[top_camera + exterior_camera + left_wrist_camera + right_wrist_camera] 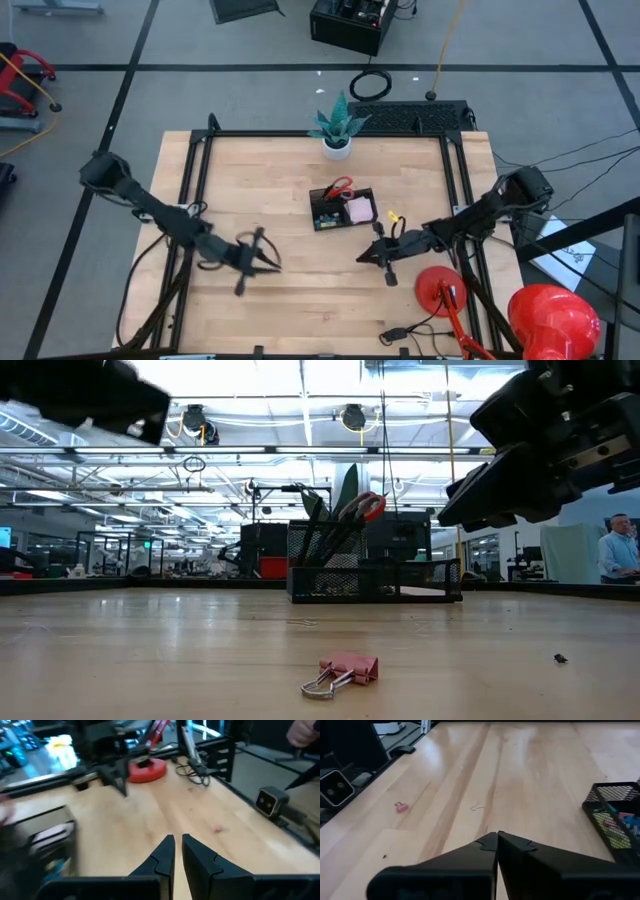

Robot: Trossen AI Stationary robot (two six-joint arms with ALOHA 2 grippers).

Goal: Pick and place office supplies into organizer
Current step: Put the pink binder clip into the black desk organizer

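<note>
I see the organizer (343, 208) near the middle of the table (260, 180), scissors (340, 186) standing in it and a pink pad (359, 210) inside. A pink binder clip (341, 672) lies loose on the wood nearer the front edge. My right claw (366, 258) hangs just beside the organizer, fingers pressed together, empty. My left claw (272, 262) hovers well apart, almost closed, holding nothing
</note>
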